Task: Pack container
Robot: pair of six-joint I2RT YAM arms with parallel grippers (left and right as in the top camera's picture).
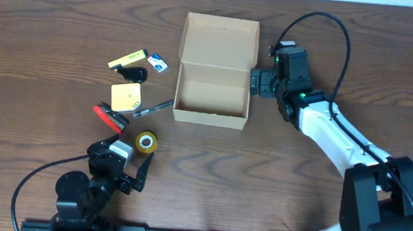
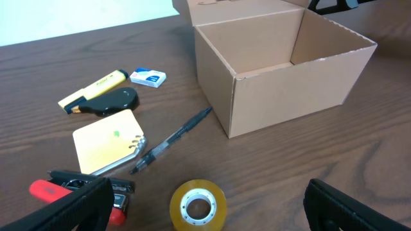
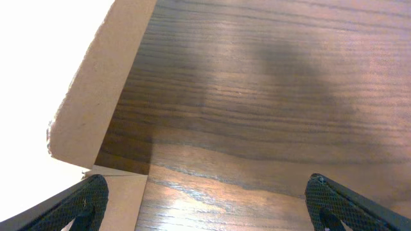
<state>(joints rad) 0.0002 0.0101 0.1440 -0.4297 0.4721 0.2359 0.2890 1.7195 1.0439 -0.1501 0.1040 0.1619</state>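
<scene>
At centre of the table point(image 1: 52, 15), the container point(image 1: 213, 94) stands flap-open and empty, its body's long axis running left-right. Your right claw point(image 1: 255, 82), released, sits at its right wall. Your left claw point(image 1: 125, 161), released and empty, sits beside the tape roll point(image 1: 145, 142); the container lies ahead-right of it.

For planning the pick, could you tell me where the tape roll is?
Overhead, the tape roll lies left of the container, beside the red-handled tool, just before the left gripper.

No text is showing clearly enough to read: dark print is running along the yellow highlighter point(image 2: 96, 88) and a blue mark is sitting on the small white box point(image 2: 148, 78), both too small to make out.
</scene>
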